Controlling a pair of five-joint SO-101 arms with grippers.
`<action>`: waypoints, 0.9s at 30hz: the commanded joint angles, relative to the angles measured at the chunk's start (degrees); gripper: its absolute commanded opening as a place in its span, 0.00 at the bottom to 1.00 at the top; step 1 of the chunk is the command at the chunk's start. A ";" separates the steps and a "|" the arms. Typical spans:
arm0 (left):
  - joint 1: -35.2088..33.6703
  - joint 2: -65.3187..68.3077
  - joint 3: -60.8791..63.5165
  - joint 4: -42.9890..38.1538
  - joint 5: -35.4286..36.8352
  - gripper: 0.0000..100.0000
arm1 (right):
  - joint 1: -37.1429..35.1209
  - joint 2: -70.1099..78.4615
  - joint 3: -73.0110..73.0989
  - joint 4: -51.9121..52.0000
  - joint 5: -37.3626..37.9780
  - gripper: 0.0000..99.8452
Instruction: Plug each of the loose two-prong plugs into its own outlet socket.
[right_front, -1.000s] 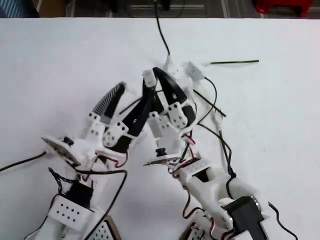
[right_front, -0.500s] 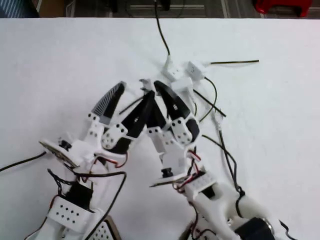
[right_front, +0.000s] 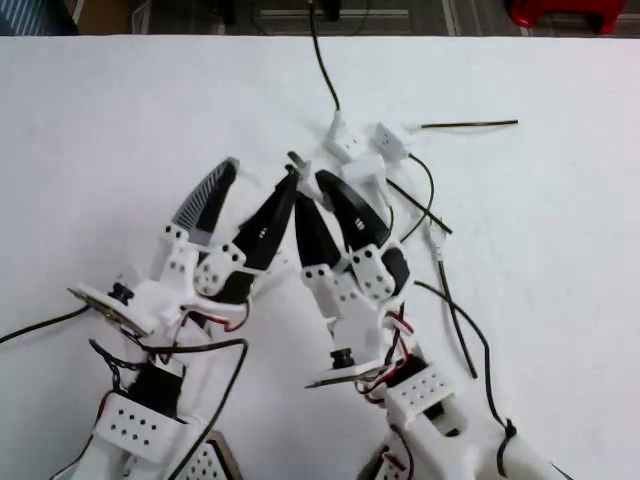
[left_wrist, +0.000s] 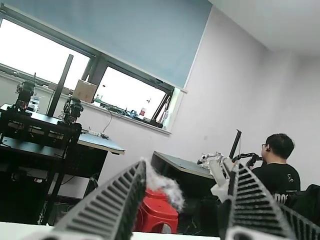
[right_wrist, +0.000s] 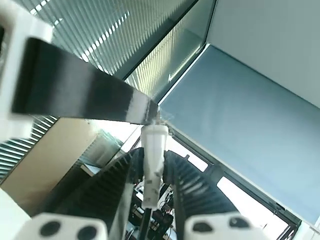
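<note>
White plug (right_wrist: 153, 139), clamped in right end effector (right_wrist: 151, 156)

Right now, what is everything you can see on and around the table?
table: one, white, under both arms.
plug: one, white on a black cord, clamped in the right gripper.
blocks: three, white, bunched just past the gripper tips; plugs or sockets, cannot tell.
cords: several, black, thin, on the table's right half.
stool: one, red, on the floor beyond the far edge.
left gripper: one, grey and black, open, table's middle.
right gripper: one, black, shut on the plug, beside the left one.
</note>
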 joint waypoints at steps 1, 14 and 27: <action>-0.66 0.04 -1.05 -0.62 -0.18 0.26 | -0.57 -6.81 0.62 5.14 -0.09 0.02; -0.66 0.04 -1.14 -0.62 -0.18 0.26 | -2.07 -12.79 2.02 11.65 0.18 0.02; -5.85 -0.31 -2.81 -4.31 0.26 0.26 | 2.24 -12.62 -3.87 27.91 -0.26 0.02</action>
